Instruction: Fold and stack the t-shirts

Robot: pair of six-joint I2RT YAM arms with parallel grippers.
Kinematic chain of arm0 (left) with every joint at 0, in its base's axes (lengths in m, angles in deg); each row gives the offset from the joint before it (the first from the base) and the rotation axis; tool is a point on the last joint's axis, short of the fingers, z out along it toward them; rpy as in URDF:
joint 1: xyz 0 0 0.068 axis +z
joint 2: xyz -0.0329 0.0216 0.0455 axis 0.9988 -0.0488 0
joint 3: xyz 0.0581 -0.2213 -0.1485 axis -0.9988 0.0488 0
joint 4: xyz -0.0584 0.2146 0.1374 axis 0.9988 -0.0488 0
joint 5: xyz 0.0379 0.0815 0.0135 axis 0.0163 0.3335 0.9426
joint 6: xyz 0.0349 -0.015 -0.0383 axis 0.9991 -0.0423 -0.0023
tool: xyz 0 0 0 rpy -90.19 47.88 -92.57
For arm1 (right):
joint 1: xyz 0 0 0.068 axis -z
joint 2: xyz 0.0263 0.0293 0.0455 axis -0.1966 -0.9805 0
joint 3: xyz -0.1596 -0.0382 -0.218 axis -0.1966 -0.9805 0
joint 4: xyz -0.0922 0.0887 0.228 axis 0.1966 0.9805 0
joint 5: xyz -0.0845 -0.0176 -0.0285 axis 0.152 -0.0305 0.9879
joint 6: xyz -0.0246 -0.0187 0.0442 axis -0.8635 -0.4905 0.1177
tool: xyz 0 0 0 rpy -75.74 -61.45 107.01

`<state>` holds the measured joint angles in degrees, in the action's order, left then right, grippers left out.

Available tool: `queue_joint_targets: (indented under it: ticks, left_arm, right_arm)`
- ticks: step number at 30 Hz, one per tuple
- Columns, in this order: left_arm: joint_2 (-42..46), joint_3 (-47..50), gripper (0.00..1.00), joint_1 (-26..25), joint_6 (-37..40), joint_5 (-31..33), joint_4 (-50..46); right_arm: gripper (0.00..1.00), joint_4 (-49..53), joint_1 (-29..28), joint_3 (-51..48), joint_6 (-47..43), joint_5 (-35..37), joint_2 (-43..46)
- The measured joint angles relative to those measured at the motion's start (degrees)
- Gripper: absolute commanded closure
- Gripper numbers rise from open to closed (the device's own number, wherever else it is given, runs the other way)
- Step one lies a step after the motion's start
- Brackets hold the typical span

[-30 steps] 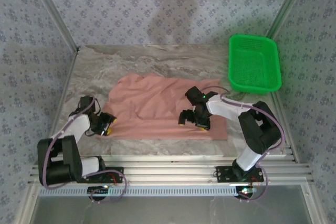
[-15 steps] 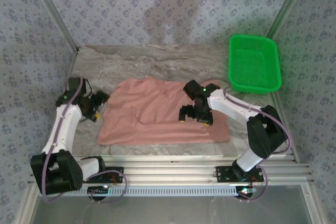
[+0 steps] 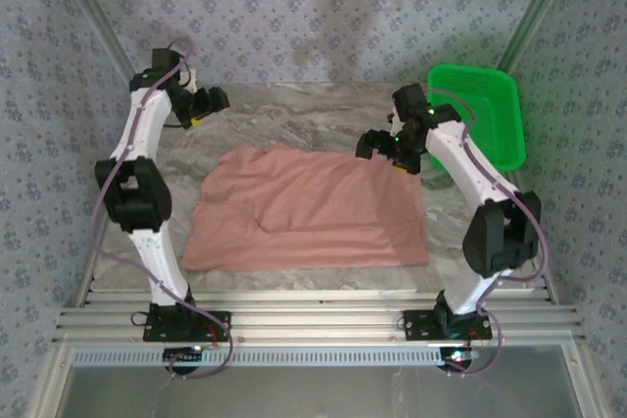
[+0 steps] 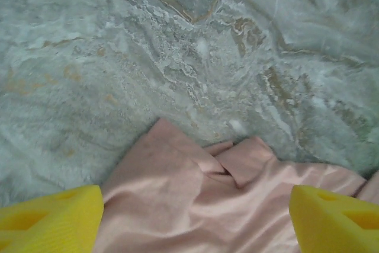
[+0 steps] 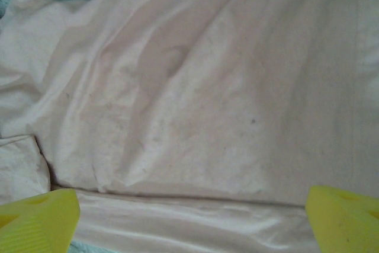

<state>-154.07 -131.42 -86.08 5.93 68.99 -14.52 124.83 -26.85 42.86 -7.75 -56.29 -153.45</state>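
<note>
One t-shirt (image 3: 309, 208) lies spread on the bench (image 3: 294, 110), long axis left to right. We see the right end effector (image 3: 384, 152) over its far right corner, the left end effector (image 3: 206, 107) off beyond the far left corner; both gape empty.

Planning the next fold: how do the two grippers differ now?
The left gripper is over bare table past the t-shirt and its far-left corner; the right gripper is over its far-right edge. The left is about as high as the right, well above the cloth. Both are open and empty.

Bare table (image 3: 294, 115) beyond t-shirt (image 3: 309, 208); green basket (image 3: 475, 119) far right.
</note>
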Motion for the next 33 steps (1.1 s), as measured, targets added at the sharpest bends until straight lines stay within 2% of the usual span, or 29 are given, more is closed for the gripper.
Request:
queue_joint_targets:
  ticks: [6, 12, 19, 30, 33]
  left_arm:
    - [-8.81, -4.63, 0.31, -0.52, 7.13, -0.87, -2.93]
    - [-10.58, -4.31, 0.32, -2.78, 12.44, -1.70, -3.96]
    - [-11.54, -2.25, 0.33, -5.55, 16.26, -1.64, -4.00]
    - [-14.43, -1.31, 0.35, -8.46, 17.31, 8.35, -3.10]
    - [-14.80, -1.22, 0.35, -9.25, 17.35, 9.42, -2.78]
  right_arm:
    - [0.01, -0.17, 1.75, 3.63, -2.23, -2.58, -6.97]
    - [0.01, -0.39, 0.83, 3.54, -2.45, -3.32, -7.32]
    - [0.01, -2.38, 0.20, -1.09, -2.38, -4.17, -6.58]
    - [0.01, -3.32, -0.55, -3.74, -2.19, -4.74, -4.28]
    - [0.01, -3.65, -0.79, -3.78, -2.16, -4.74, -3.74]
